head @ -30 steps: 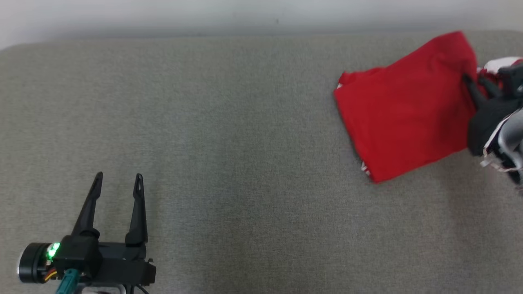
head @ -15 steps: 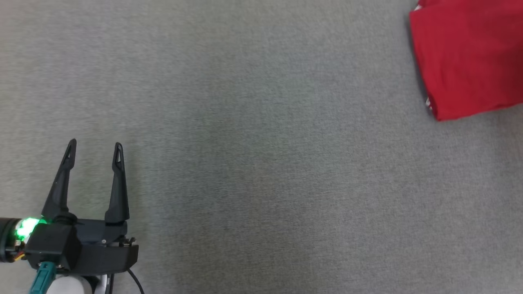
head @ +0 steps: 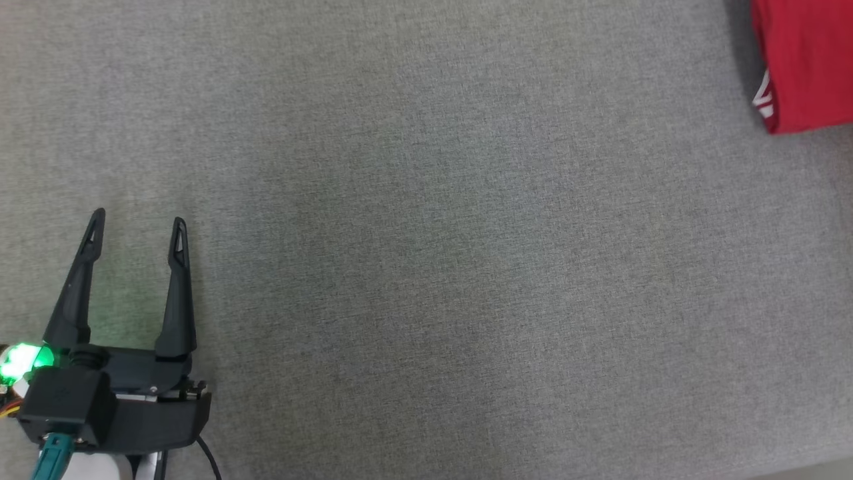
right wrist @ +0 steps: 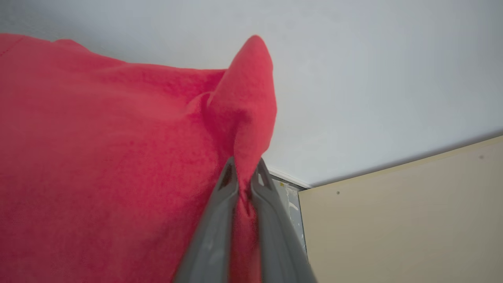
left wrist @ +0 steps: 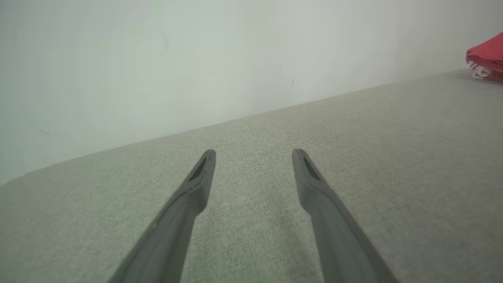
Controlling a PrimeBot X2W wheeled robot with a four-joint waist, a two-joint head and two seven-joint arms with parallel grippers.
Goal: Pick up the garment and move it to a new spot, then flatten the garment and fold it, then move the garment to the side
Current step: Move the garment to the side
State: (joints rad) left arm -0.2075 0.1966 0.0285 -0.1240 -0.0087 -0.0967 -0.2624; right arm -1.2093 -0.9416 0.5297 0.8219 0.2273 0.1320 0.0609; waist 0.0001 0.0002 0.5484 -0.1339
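Note:
The garment (head: 806, 67) is red cloth with a bit of white trim, lying folded at the head view's top right corner on the grey fabric surface (head: 426, 253). From the left wrist view it is a small red patch (left wrist: 487, 57) at the far right. My right gripper (right wrist: 243, 173) is shut on a pinched edge of the garment (right wrist: 118, 165), which spreads across the left of the right wrist view and rises in a peak above the fingers. At the lower left my left gripper (head: 136, 230) stands open over bare fabric, nothing between its fingers, far from the garment.
A pale wall (left wrist: 196, 59) stands behind the far edge of the grey surface. In the right wrist view a beige panel (right wrist: 412, 220) lies at the lower right under the wall.
The head camera has tilted down and shifted, so the garment has slid toward the top right corner and the right gripper has left the picture. The left gripper stays open.

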